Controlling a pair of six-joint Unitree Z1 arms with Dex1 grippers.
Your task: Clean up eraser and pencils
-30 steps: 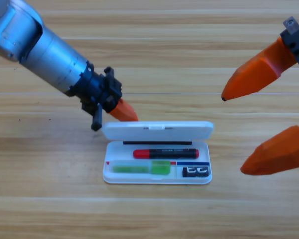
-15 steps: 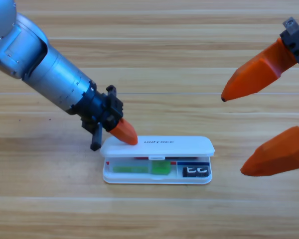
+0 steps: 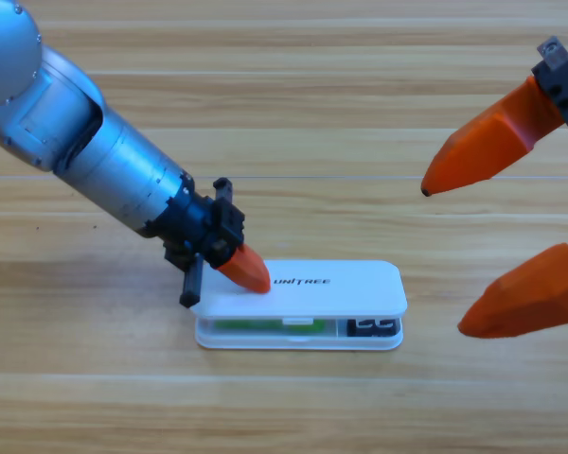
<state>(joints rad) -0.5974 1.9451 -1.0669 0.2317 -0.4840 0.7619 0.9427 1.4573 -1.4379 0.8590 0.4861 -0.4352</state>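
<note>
"UNITREE" printed on white case lid

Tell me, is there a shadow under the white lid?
High view: yes, a dark strip under the lid dims the eraser and green highlighter; the left gripper rests on the lid; the right gripper waits at the picture's right edge.

grey cylindrical left arm with black wrist; pincers have tapered orange jaws.
</note>
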